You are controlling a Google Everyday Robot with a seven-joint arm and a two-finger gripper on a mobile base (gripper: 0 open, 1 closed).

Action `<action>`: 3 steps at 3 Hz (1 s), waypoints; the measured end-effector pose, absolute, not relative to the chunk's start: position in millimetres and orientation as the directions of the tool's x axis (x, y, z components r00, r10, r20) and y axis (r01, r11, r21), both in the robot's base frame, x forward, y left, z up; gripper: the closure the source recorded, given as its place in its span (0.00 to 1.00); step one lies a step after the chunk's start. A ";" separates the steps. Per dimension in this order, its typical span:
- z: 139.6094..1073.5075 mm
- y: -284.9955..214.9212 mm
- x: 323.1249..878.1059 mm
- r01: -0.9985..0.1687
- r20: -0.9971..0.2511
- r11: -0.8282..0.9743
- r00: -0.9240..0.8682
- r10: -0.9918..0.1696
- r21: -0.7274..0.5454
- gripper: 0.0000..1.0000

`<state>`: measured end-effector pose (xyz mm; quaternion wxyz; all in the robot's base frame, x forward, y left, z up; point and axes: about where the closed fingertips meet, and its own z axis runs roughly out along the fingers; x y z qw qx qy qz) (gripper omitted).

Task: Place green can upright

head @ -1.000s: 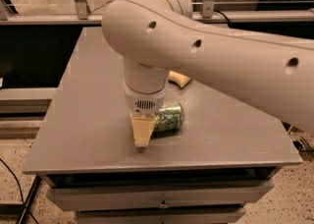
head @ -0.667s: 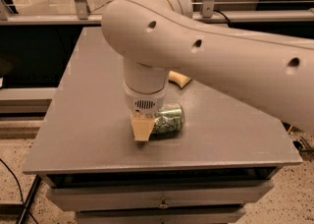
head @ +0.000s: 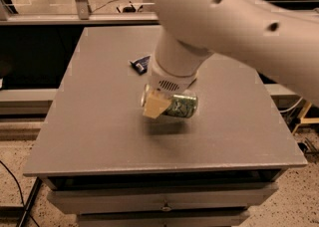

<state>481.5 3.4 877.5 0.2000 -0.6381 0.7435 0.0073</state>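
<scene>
- Position: the green can [head: 180,106] lies on its side near the middle of the counter [head: 94,121]. A shadow beneath it suggests it is just off the surface.
- Handling, by my guess: light, thin-walled, slick aluminium that dents under a hard squeeze. Best taken across the body.
- The gripper [head: 158,104] sits under the white wrist, clamped on the can's left end, with one tan pad [head: 152,107] in front.
- A dark blue packet [head: 140,63] lies well behind.

Claw [head: 158,105]: set over the middle of the table [head: 99,136], clamped on the sideways green can [head: 180,105].
Behind: way narrowed by a blue packet [head: 141,63] beside the arm [head: 234,17].
Front and left: bare table left open.
Above, right: blocked by the arm.
</scene>
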 end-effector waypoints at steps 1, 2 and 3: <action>916.6 -18.4 501.5 -0.899 -0.495 0.324 -0.146 -0.856 -0.295 1.00; 915.6 -18.4 501.0 -0.900 -0.493 0.321 -0.146 -0.858 -0.293 1.00; 910.6 -23.8 506.1 -0.907 -0.581 0.348 -0.155 -0.799 -0.237 1.00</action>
